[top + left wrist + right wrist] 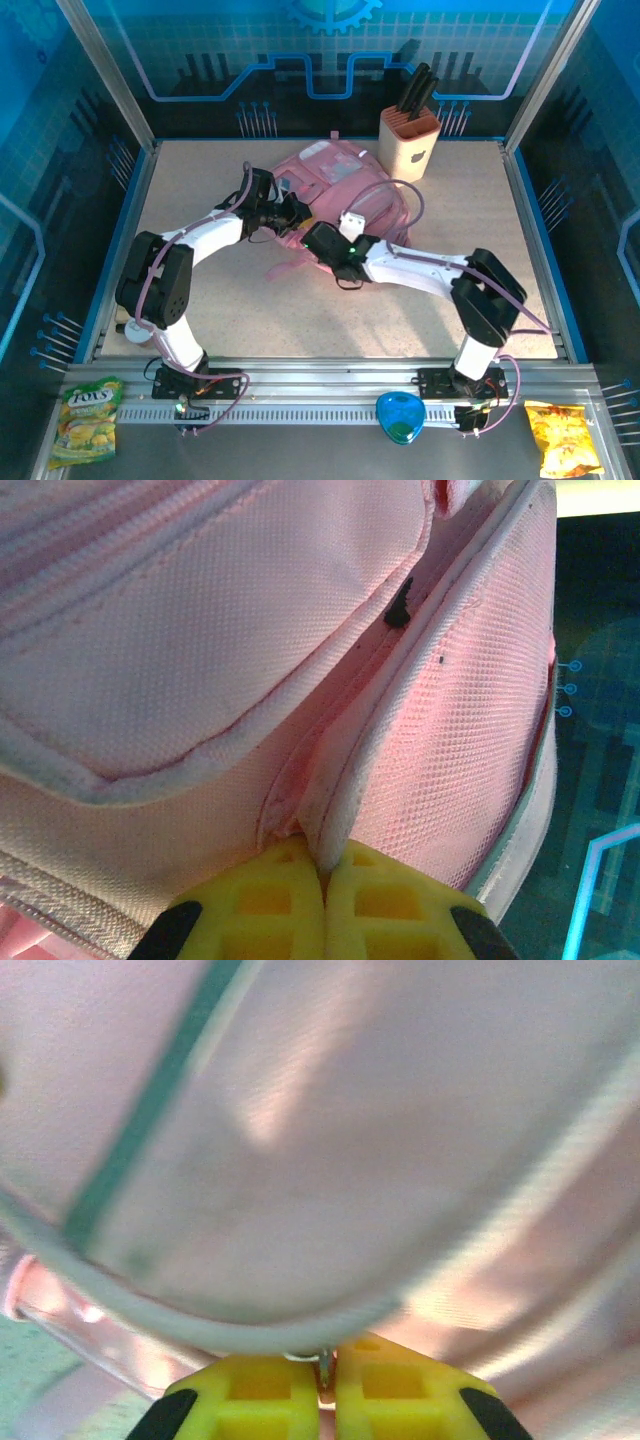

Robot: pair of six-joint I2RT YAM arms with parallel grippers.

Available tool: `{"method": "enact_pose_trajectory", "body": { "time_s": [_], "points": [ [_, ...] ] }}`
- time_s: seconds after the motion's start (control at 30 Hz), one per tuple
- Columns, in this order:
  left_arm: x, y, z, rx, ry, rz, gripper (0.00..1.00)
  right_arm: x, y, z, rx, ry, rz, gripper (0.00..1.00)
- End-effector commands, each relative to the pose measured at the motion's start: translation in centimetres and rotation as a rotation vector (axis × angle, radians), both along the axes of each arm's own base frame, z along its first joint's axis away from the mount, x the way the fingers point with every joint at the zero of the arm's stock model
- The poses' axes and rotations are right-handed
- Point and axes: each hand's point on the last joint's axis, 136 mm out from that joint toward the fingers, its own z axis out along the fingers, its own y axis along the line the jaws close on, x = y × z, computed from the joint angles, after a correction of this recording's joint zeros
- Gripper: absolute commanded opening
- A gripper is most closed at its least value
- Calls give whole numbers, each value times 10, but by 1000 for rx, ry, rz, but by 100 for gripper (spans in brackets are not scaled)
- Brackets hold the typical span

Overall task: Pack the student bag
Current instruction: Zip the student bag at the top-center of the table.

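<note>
Now | left hand [325,872] — pinching student bag [340,172] seam | right hand [327,1370] — closed on its edge

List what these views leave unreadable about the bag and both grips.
Top external: where the left jaws and right jaws meet the student bag, hidden under the wrists.
Right wrist: blurred; the thin metal piece in the shut right jaws may be a zipper pull, unconfirmed.
Left wrist: the bag's inside, hidden behind the piped edge the shut left jaws pinch.
</note>
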Motion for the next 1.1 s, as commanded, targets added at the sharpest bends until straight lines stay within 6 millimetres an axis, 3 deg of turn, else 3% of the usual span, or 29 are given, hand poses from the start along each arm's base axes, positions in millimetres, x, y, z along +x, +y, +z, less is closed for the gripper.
{"method": "enact_pose_trajectory", "body": {
  "time_s": [0.0, 0.1, 0.23, 0.4, 0.6, 0.77, 0.97, 1.03, 1.07],
  "points": [
    [8, 7, 34, -8, -95, -12, 0, -9, -50, 2, -145, -20, -49, 10],
    [8, 10, 33, 2, -95, -9, 0, -3, -59, -1, -167, -8, 9, 10],
    [8, 14, 32, 10, -93, -5, 0, 16, -33, -3, -123, 24, 305, 11],
    [7, 14, 31, 12, -89, -7, 0, 18, -13, -1, -166, 63, 530, 18],
    [6, 14, 31, 6, -87, -10, 0, 19, -12, -1, -210, 73, 565, 26],
    [7, 17, 31, 21, -89, 0, 0, 24, -23, 4, -244, 46, 514, 12],
    [10, 37, 28, 55, -96, 47, 0, 31, -58, 11, -244, 35, 405, 9],
    [8, 40, 30, 47, -108, 28, 1, 32, -53, 16, -214, 19, 445, 8],
    [7, 42, 30, 50, -107, 23, 6, 33, -45, 19, -200, 7, 482, 8]
  ]
}}
